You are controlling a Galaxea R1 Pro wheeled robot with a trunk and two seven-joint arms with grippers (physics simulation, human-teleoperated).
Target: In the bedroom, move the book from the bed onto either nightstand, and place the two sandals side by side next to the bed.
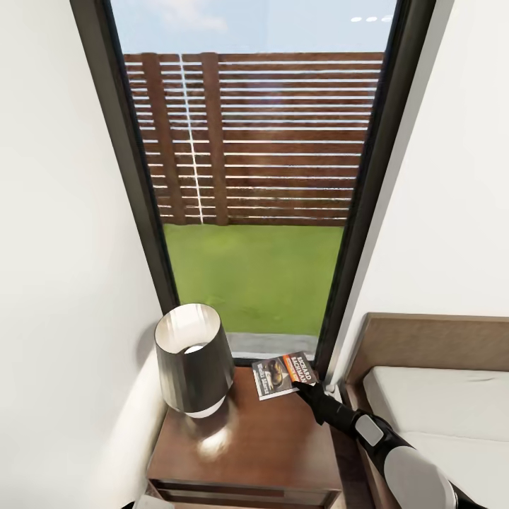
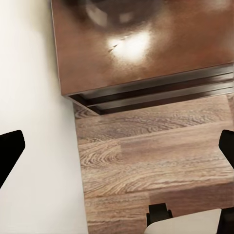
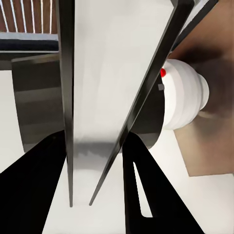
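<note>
Glossy nightstand [image 1: 247, 445]: book [image 1: 284, 375] at its far right corner, clenched in right gripper [image 1: 308, 385]; left gripper [image 2: 117, 146] released.

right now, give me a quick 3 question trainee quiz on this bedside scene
1. True or false: the book lies at the nightstand's far edge, by the window.
2. Which jaws hold the book: left or right?
3. What stands on the nightstand beside the book? A) lamp B) mug C) clock

Key:
1. True.
2. The right gripper; its jaws are shut on the book.
3. A, the lamp.
</note>
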